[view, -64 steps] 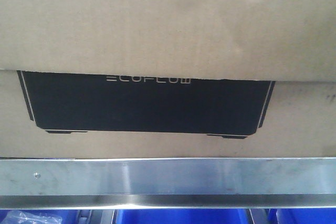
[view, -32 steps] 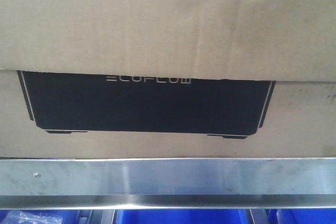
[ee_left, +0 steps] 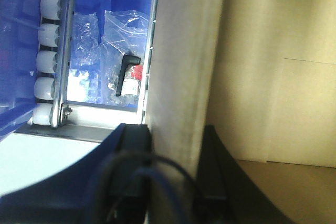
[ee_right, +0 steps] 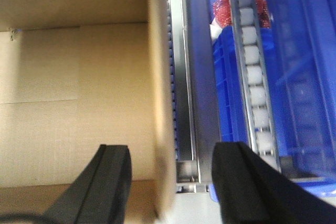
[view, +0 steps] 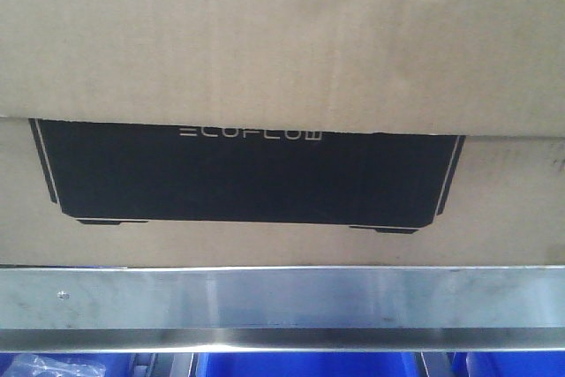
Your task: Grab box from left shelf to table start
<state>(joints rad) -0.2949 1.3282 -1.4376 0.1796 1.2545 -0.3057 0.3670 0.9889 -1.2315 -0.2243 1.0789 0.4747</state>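
Note:
The box (view: 282,41) fills the front view, brown cardboard with a black panel (view: 247,174) and pale ECOFLOW lettering. It rests on the left shelf, whose silver metal rail (view: 282,297) runs just below it. In the left wrist view my left gripper (ee_left: 176,150) is shut on an upright cardboard wall (ee_left: 184,51) of the box, one dark finger pressed on each side. My right gripper (ee_right: 170,161) is open and straddles the box's other wall (ee_right: 160,103), with a gap on both sides. The table is out of view.
Blue bins (view: 300,364) sit under the shelf rail. Beside the box on the left are a white roller track (ee_left: 50,40) and clear plastic bags with a black handle (ee_left: 126,72). On the right are a metal rail, a roller track (ee_right: 254,93) and a blue bin (ee_right: 299,51).

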